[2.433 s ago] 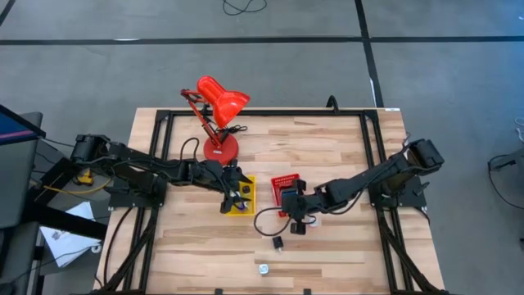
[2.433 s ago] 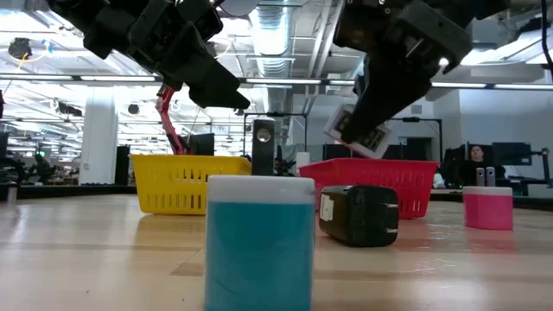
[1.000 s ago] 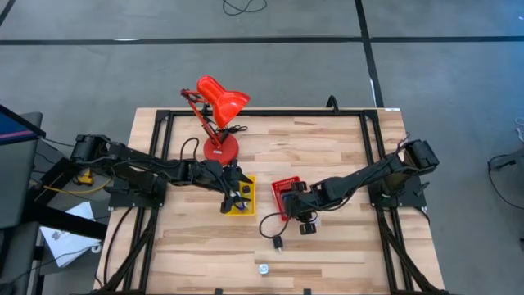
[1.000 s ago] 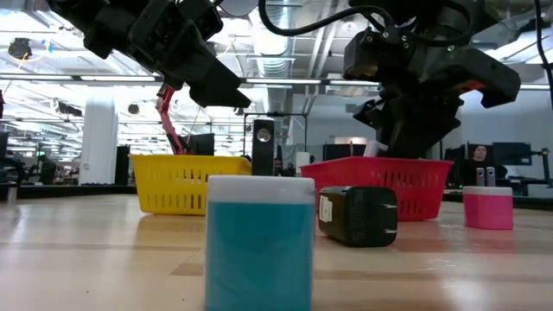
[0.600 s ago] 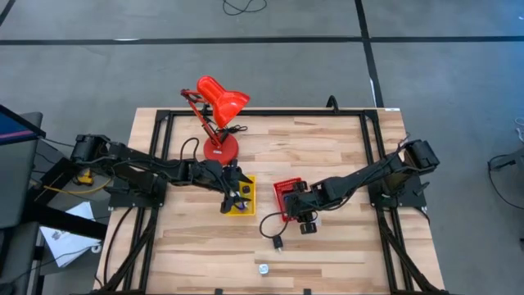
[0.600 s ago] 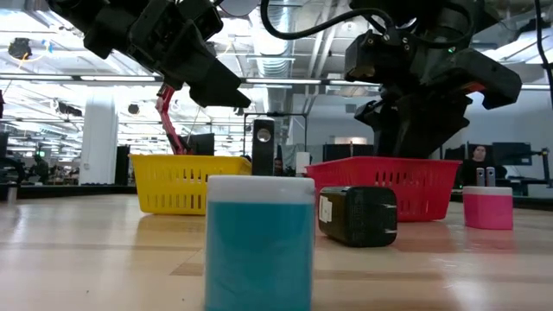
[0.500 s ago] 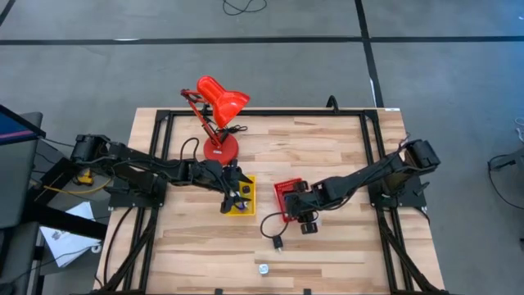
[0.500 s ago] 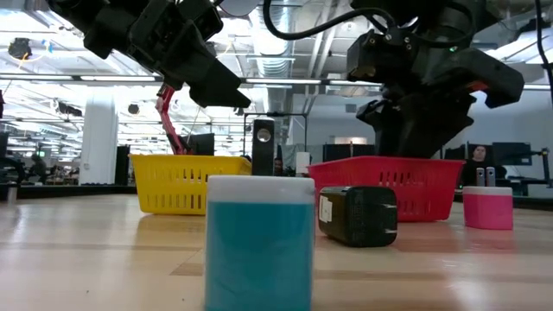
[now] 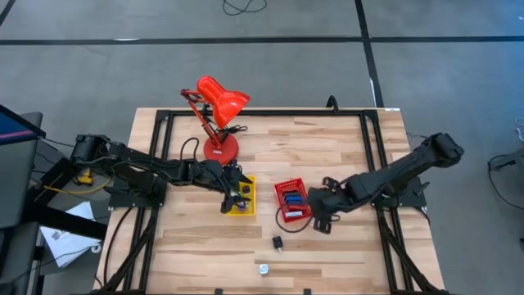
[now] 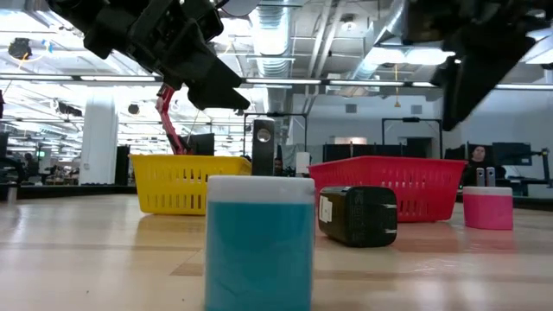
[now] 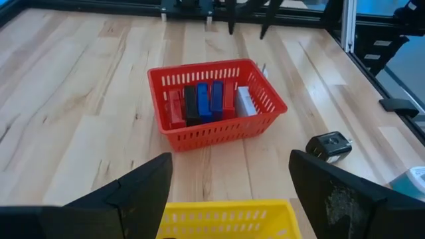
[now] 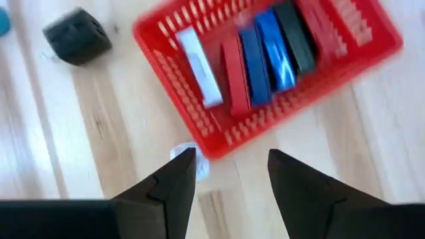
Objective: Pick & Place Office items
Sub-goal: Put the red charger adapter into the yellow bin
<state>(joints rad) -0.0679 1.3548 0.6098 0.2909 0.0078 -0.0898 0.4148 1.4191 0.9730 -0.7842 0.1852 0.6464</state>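
While the right gripper [image 12: 226, 176] hangs open and empty just outside the red basket [image 9: 283, 215], where flat office items [image 12: 255, 50] lie in a row, it should next swing toward the white-lidded pink jar, descending squarely.

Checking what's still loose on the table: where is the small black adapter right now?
In the high view the black adapter lies on the bare wood just in front of the red basket, with a small white-capped piece nearer the table's front edge.
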